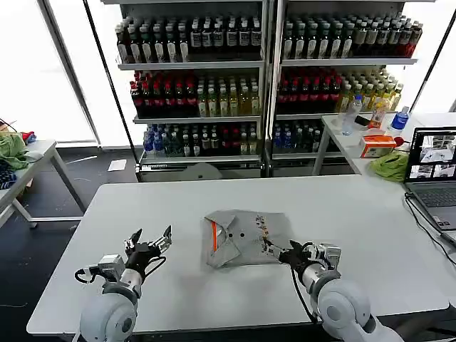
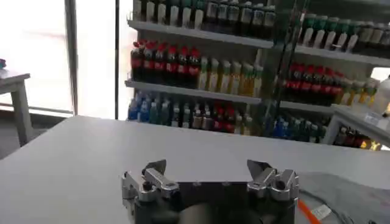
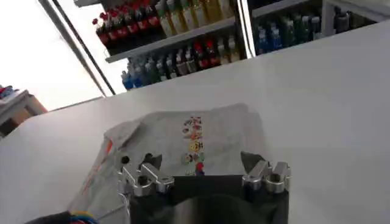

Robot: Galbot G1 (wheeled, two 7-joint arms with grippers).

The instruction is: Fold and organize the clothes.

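Two metal hands hover over a smooth white table (image 1: 370, 228) where one folded stack of light grey clothes (image 1: 239, 239) lies near the middle, a soft, roughly rectangular bundle with rumpled edges. An orange collar lining (image 1: 214, 236) shows as a narrow stripe along the stack's left part, and a small multicolour print (image 3: 194, 135) runs in a column down the cotton top layer. The right hand (image 1: 274, 251), black-bodied with silver finger mounts, sits at the stack's near right edge, its fingers spread apart and grasping nothing; from the right wrist view the fabric lies just beyond the fingertips (image 3: 152, 162). The left hand (image 1: 151, 240) rests released as well, fingers splayed, standing well apart from the clothes on the bare tabletop to their left; the left wrist view catches a grey fold and an orange strip at the side of that hand (image 2: 207, 170). Shelves (image 1: 192, 64) of coloured drink bottles line the wall behind.
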